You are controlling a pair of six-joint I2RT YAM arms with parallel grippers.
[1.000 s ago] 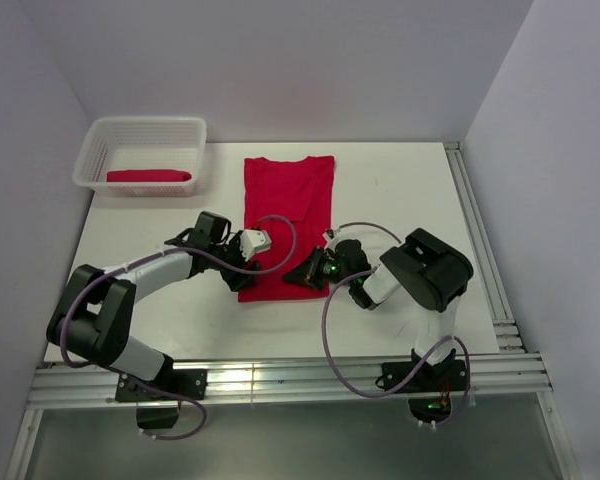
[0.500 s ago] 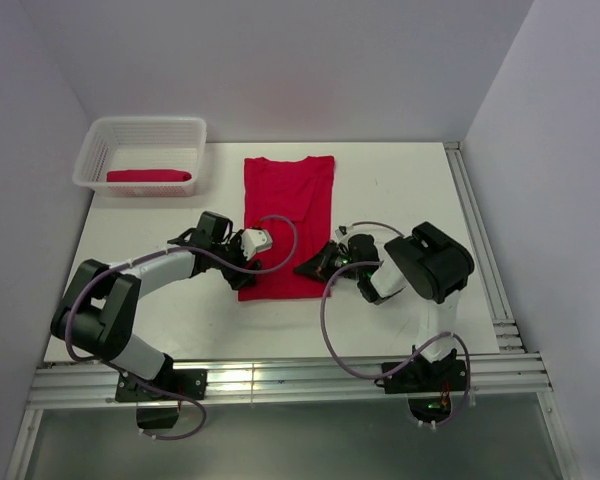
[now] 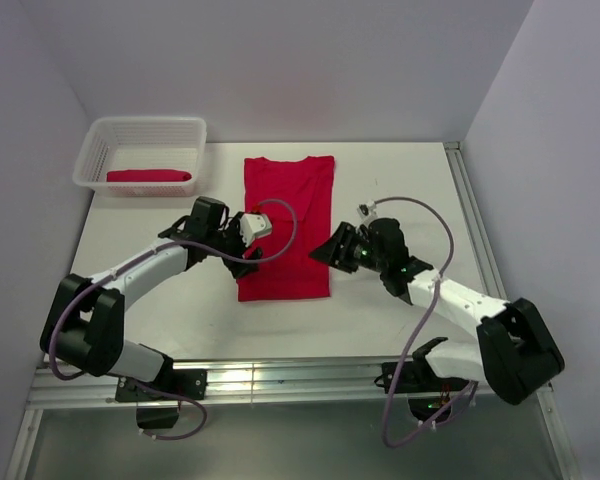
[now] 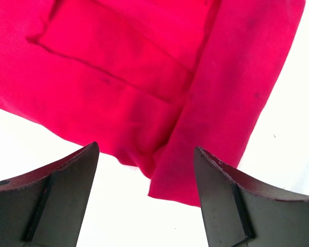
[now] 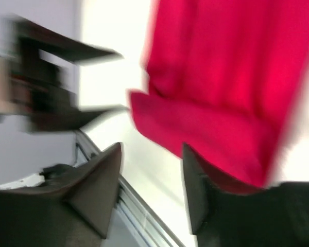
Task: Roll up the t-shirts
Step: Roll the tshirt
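One red t-shirt [image 3: 286, 222] lies flat on the white table, folded into a long strip, collar end far. A second t-shirt [image 3: 150, 177] lies rolled in the white basket [image 3: 92, 150] at the far left. My left gripper [image 3: 244, 264] hovers at the strip's near left edge. In the left wrist view it [image 4: 147, 198] is open, and the shirt's [image 4: 159, 77] folded corner lies just beyond its fingers. My right gripper [image 3: 332, 250] is beside the strip's right edge. The right wrist view is blurred; there it [image 5: 152, 177] is open with nothing between its fingers, the shirt [image 5: 221, 92] ahead of it.
Metal rails run along the table's right side [image 3: 477, 240] and its near edge [image 3: 280, 375]. Walls close in the left, back and right. The arm bases and their loose cables [image 3: 400, 330] sit at the near edge.
My right gripper has opened and lifted off the shirt's near part, and that arm has swung out to the right. The hem still lies flat. The left gripper opened slightly wider.
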